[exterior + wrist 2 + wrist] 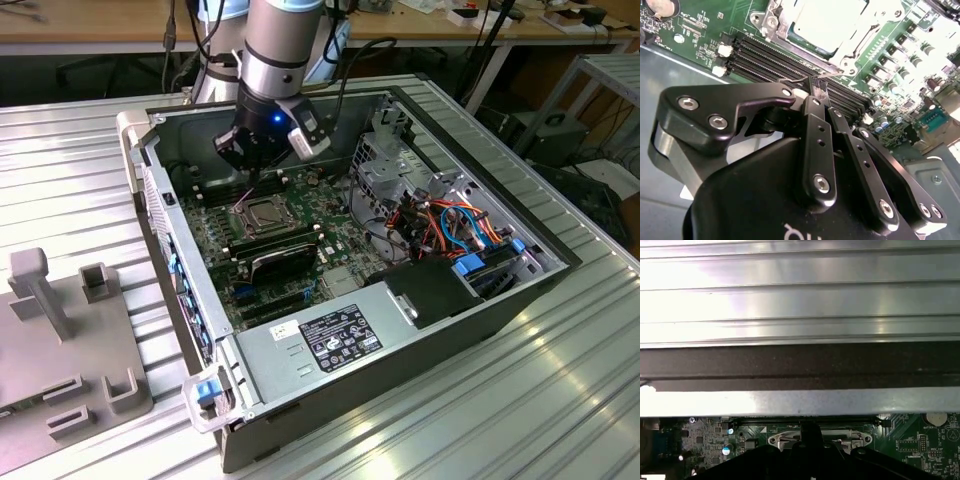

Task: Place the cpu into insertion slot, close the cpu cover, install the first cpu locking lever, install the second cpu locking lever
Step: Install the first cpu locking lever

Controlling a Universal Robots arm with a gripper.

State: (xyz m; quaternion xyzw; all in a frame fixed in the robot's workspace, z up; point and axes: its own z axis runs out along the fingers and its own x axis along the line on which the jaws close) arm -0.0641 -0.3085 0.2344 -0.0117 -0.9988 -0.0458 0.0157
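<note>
The cpu lies flat in the insertion slot on the green board, its silver top bright in the second wrist view. The cpu cover sits down around it as a metal frame. My gripper hangs just behind the socket, inside the open computer case. Its black fingers are shut together, and the gripper tip rests at a thin wire locking lever that runs along the socket's edge. In the first wrist view the gripper tip stands over the socket frame.
Long black memory slots run beside the socket. A black card, the power supply, a metal drive cage and orange and blue cables crowd the case. The case wall stands close behind. A grey fixture sits at the exterior view's left.
</note>
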